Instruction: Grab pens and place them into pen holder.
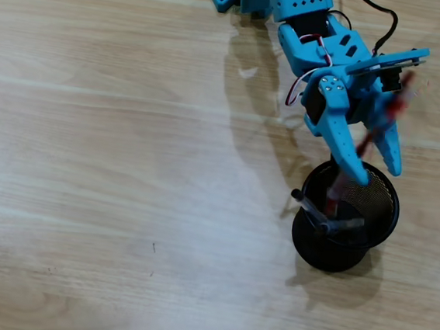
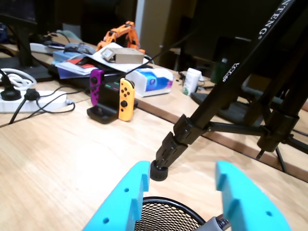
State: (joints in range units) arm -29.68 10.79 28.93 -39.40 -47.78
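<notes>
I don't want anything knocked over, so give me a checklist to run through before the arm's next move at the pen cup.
1. Gripper over the cup: ok.
2. Jaws apart: ok, wide open in the wrist view.
3. Red pen free of the fingers: cannot tell; it is a blur between them, with its lower end at the cup's mouth.
4. Dark pens in the cup: ok, they lean out over the rim.
5. Cup upright: ok.
</notes>
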